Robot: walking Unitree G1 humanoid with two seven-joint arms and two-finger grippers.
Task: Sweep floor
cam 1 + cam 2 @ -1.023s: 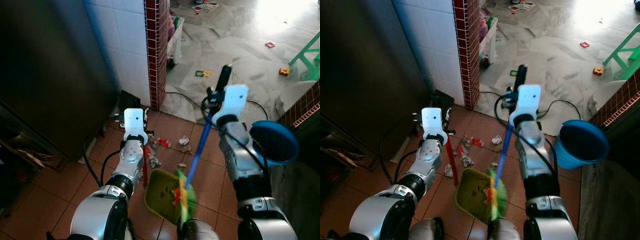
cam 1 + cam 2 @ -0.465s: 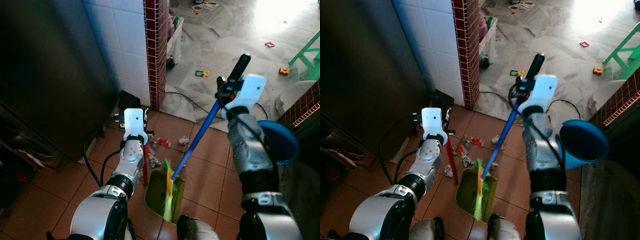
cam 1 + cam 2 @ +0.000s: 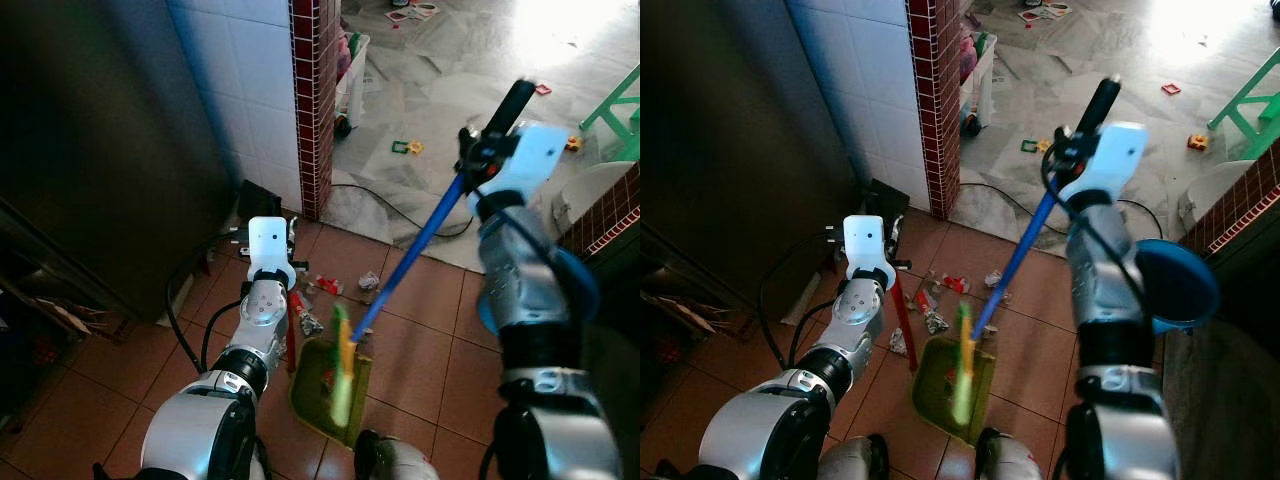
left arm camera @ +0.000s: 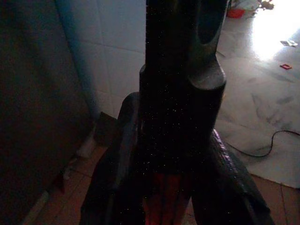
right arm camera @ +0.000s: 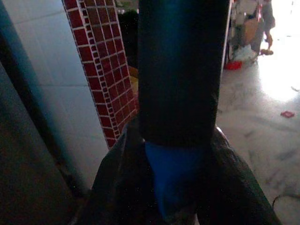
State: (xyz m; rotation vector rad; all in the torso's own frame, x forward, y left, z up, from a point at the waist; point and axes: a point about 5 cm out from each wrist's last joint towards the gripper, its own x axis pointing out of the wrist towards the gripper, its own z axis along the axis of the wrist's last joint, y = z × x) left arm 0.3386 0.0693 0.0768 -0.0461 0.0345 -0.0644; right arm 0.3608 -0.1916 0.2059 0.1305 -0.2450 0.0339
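My right gripper [image 3: 478, 163] is shut on the black grip of a blue broom handle [image 3: 405, 262], which slants down to the left. The yellow-green broom head [image 3: 342, 366] stands over a green dustpan [image 3: 312, 388] on the terracotta tiles. My left gripper [image 3: 887, 268] is shut on the dustpan's red handle [image 3: 903, 325], which stands upright. In the left wrist view the fingers [image 4: 119, 173] clamp that dark handle; in the right wrist view the fingers [image 5: 119, 183] clamp the broom handle [image 5: 173, 183]. Scraps of litter [image 3: 367, 282] lie just beyond the dustpan.
A red brick pillar [image 3: 312, 100] and white tiled wall stand ahead, with a dark cabinet [image 3: 100, 150] on the left. A blue bucket [image 3: 1185, 285] sits at right. A black cable [image 3: 375, 200], small toys [image 3: 405, 147] and a green chair [image 3: 620, 110] are on the marble floor beyond.
My right gripper has moved up and to the right, tilting the broom handle further. The broom head has slid left across the dustpan. The left arm has not moved.
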